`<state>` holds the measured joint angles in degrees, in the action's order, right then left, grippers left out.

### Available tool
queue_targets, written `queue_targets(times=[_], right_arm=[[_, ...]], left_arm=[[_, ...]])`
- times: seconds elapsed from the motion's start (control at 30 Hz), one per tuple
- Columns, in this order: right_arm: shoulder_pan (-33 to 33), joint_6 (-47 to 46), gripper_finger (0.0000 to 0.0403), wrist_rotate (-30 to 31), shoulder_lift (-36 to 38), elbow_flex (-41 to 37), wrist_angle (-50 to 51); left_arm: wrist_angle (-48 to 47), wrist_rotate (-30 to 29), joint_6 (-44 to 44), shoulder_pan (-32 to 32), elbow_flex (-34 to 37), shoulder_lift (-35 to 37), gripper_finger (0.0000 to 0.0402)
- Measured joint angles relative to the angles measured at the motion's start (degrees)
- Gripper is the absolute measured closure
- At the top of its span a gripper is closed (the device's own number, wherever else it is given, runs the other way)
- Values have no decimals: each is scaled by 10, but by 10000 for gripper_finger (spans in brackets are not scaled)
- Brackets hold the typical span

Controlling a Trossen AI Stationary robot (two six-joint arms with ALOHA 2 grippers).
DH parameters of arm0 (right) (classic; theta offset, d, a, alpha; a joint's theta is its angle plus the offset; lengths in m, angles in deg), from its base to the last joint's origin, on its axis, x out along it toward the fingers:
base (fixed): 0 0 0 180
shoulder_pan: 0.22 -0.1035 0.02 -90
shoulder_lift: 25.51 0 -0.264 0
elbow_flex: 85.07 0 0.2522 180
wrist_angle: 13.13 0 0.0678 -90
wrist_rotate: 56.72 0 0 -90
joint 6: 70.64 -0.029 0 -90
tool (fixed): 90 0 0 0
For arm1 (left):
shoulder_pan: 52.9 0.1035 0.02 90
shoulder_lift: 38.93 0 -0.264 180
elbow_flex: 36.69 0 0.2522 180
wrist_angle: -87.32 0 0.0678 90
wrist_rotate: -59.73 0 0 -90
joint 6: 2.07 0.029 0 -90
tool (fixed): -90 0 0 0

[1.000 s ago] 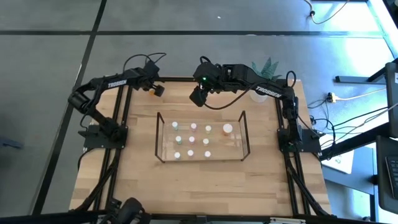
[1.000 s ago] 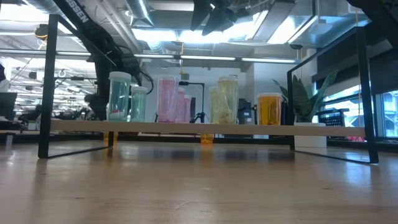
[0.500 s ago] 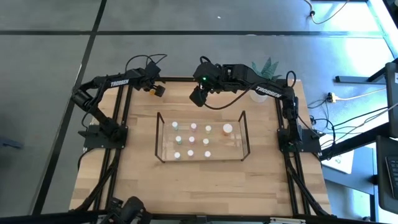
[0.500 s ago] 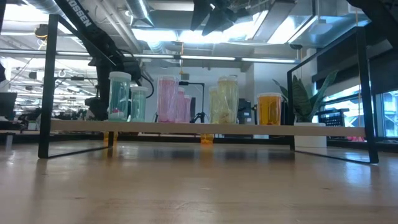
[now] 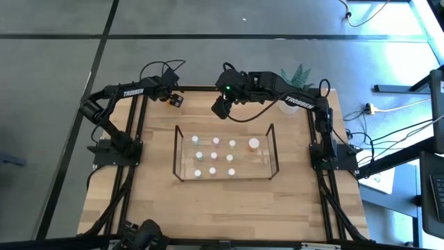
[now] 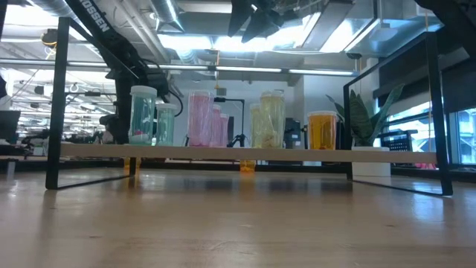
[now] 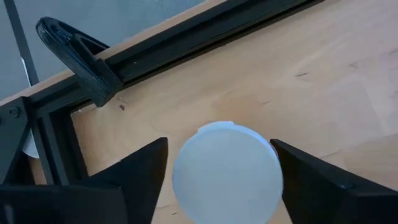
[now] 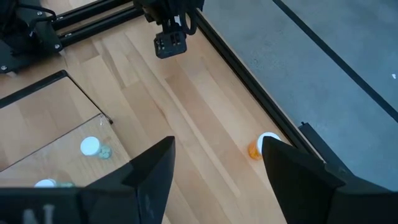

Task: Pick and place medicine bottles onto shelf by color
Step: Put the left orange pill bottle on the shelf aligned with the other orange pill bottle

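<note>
An orange medicine bottle with a white cap [image 7: 227, 171] stands on the table at its far left, behind the shelf. My left gripper [image 5: 173, 100] comes down over it, one finger on each side of the cap. A second orange bottle [image 8: 261, 147] stands by the far rail. The clear shelf [image 5: 270, 149] holds several bottles in green [image 6: 143, 115], pink [image 6: 199, 119], yellowish [image 6: 269, 119] and orange [image 6: 321, 130]. My right gripper [image 5: 220, 107] hangs open high behind the shelf, with nothing between its fingers [image 8: 217, 146]. My left gripper comes at the bottle from above, slanting down, its fingers beside the white cap's rim [image 7: 277, 168]. One finger [image 7: 292, 180] meets the rim in the picture. A strip of table shows between the other finger and the cap. Whether it touches, I cannot tell.
A potted plant [image 5: 291, 97] stands at the far right corner. Black frame rails [image 7: 186, 43] run along the table's far and side edges. Bare wood [image 5: 222, 208] lies between the shelf and the near edge.
My left gripper's fingers have drawn closer together around the orange bottle, which shows less in the high view than before. The arm has kept its place, and the bottle has not moved.
</note>
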<state>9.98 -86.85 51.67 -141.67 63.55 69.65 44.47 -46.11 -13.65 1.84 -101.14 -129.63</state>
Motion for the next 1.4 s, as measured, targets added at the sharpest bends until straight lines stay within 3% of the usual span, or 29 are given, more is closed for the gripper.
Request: queue_targets(times=[0.37, 0.83, 1.1, 1.3, 1.4], right_arm=[[0, 0, 162, 0, 0, 0, 0], [0, 0, 162, 0, 0, 0, 0], [0, 4, 162, 0, 0, 0, -26], [-5, 88, 162, -6, 0, 0, -29], [-15, 121, 162, -48, 0, 0, -29]], left_arm=[[1, 0, 2, 0, 0, 0, 207], [-26, 8, 47, -1, 0, 12, 211], [-75, 8, 48, -4, 0, 102, 212], [-119, 7, 46, -30, 0, 197, 212], [-140, 7, 41, -50, 0, 245, 212]])
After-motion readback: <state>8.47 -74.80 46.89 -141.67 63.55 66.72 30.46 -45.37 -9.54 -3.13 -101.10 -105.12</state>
